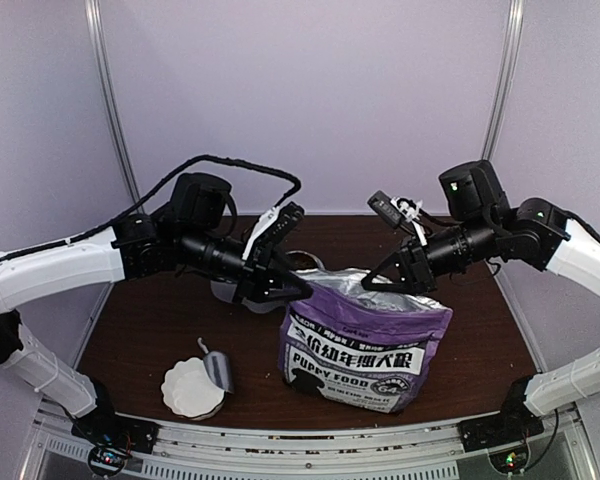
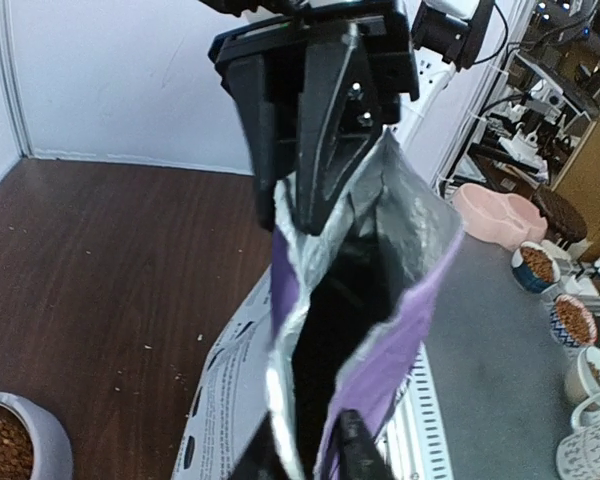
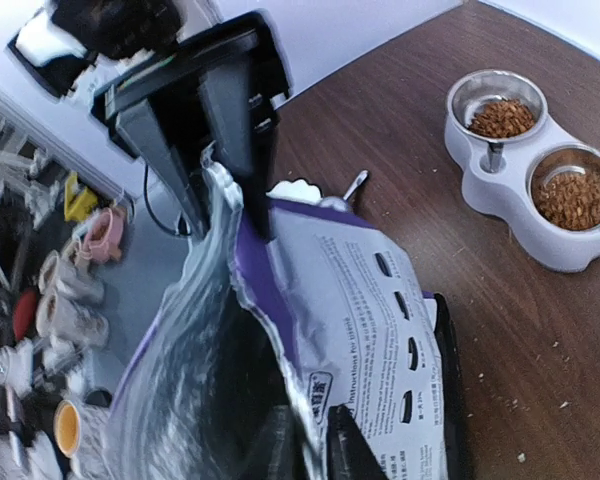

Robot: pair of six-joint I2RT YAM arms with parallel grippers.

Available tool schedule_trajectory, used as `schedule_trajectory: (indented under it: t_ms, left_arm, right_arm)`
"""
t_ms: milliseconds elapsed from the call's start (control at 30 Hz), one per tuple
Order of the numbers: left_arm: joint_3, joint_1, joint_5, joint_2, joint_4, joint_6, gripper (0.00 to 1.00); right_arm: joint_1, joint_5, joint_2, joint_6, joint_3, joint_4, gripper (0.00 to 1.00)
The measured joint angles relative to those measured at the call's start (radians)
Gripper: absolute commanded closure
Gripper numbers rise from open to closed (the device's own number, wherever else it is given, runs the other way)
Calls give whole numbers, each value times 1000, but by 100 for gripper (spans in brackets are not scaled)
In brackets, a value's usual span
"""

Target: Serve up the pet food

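Purple puppy-food bag [image 1: 365, 340] upright on the brown surface [image 1: 170, 320], mouth held open. Left claw [image 1: 285, 287] closing on its left lip, right claw [image 1: 388, 278] slightly open around its back lip. Pet food [image 3: 575, 198] lies in both cups of the double bowl [image 3: 500, 190] behind the bag; metal scoop [image 1: 218, 370] just beside a white dish [image 1: 190, 388]

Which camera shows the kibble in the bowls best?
The right wrist view: both cups of the double bowl show clearly, each holding pet food. The left wrist view catches only part of one filled cup at its bottom-left corner. In the top view the left arm hides nearly all of it.
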Motion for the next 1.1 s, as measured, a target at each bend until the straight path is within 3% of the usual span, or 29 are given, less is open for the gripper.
schedule_trajectory:
  t_ms: [33, 133, 300, 500, 667, 900, 1100]
  left_arm:
    - [0, 0, 3, 1, 1, -3, 100]
    - [1, 0, 10, 1, -1, -26, 100]
    - [19, 30, 23, 10, -30, -49, 100]
    - [2, 138, 47, 13, -16, -87, 100]
    - [-26, 184, 56, 14, 19, -103, 100]
    - [-35, 189, 68, 15, 40, -104, 100]
    - [-36, 190, 83, 19, 45, -104, 100]
  right_arm:
    - [-10, 2, -2, 0, -6, 16, 55]
    - [-44, 17, -18, 21, -24, 49, 26]
    - [-129, 69, -106, 53, -75, 93, 0]
    - [-177, 210, -311, 127, -208, 223, 0]
    - [-180, 265, -450, 209, -430, 399, 0]
    - [-180, 188, -501, 275, -665, 634, 0]
    - [-179, 102, -457, 275, -688, 767, 0]
